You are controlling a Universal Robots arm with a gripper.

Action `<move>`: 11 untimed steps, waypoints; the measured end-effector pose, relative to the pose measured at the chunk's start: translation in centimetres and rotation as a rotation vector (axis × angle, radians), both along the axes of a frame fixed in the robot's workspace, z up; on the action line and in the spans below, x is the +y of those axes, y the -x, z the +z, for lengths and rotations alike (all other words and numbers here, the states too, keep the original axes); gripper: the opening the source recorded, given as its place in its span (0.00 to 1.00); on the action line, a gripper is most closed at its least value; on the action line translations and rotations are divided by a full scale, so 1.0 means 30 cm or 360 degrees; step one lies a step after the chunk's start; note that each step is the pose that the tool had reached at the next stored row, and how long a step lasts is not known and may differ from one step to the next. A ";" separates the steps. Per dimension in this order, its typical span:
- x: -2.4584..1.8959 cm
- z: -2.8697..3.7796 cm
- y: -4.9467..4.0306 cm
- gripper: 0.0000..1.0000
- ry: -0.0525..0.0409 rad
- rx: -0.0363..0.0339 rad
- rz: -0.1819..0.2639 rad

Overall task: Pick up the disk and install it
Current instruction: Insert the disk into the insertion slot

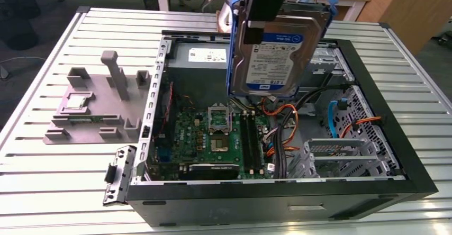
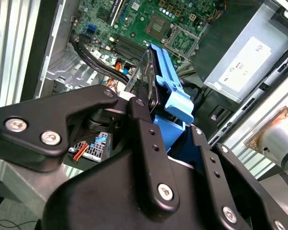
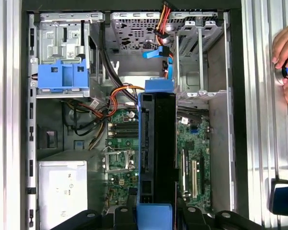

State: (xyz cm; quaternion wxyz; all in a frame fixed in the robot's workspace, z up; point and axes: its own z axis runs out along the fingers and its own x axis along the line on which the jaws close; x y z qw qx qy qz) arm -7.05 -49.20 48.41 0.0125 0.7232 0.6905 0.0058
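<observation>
The disk [image 1: 272,55], a silver drive with a white-and-blue label in a blue carrier rail, hangs upright above the open computer case [image 1: 282,195]. My gripper [image 1: 266,10] comes down from above and is shut on its top edge. In the second wrist view the black fingers [image 2: 141,124] clamp the blue carrier [image 2: 172,98] of the disk [image 2: 145,79]. The first wrist view shows the disk [image 3: 157,143] edge-on over the motherboard [image 3: 194,158], with my gripper [image 3: 156,207] closed around its near end.
Inside the case are the motherboard [image 1: 211,139], orange and black cables [image 1: 286,121], a metal drive cage [image 1: 342,153] and a power supply [image 3: 62,191]. A blue bracket [image 3: 62,76] sits in one bay. A grey fixture [image 1: 95,105] stands on the slatted table. A person's hand [image 3: 285,52] rests beside the case.
</observation>
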 end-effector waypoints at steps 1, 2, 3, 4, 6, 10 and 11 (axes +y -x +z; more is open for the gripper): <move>-0.003 0.000 0.000 0.37 0.0002 0.0000 0.0000; -0.007 0.000 0.000 0.37 0.0004 0.0000 0.0000; -0.010 0.000 0.000 0.37 0.0006 0.0000 0.0000; -0.015 0.000 0.000 0.37 0.0008 0.0000 0.0000; -0.023 0.000 0.000 0.37 0.0011 0.0000 0.0001; -0.042 -0.001 0.000 0.37 0.0015 0.0000 0.0001; -0.046 -0.001 0.000 0.37 0.0017 0.0000 0.0001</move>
